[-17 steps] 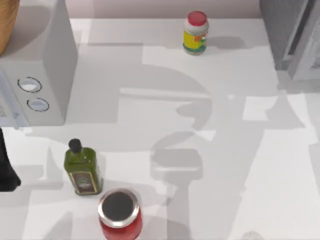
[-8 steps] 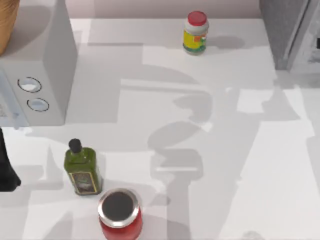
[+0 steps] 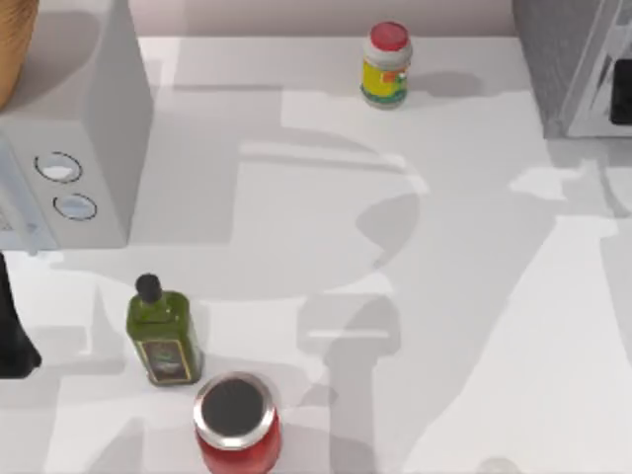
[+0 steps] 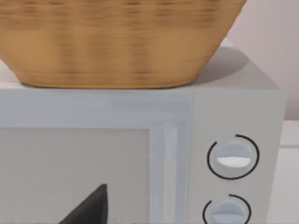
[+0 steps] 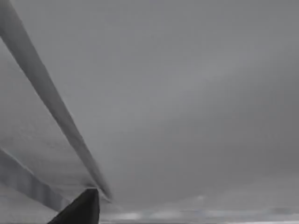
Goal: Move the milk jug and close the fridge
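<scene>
You can see the pale-framed door of the large grey fridge [image 3: 578, 64] at the tabletop's [image 3: 444, 296] far right corner has swung in nearer the cabinet than a second ago, so closing looks well along. The right claw [image 3: 622, 94] is a dark sliver at that door, the left claw [image 4: 88, 207] faces the white two-dial appliance [image 4: 224, 158]; I cannot tell either's grip. No milk jug is visible to place.

No readable text anywhere – labels are there but too small to make out: yellow label on the red-capped jar [image 3: 386, 65] at the back of the table, dark label on the green bottle [image 3: 163, 330] at front left – no letters legible on either. Two round dials on the white appliance [image 4: 232, 160] carry no numbers or marks I can read
</scene>
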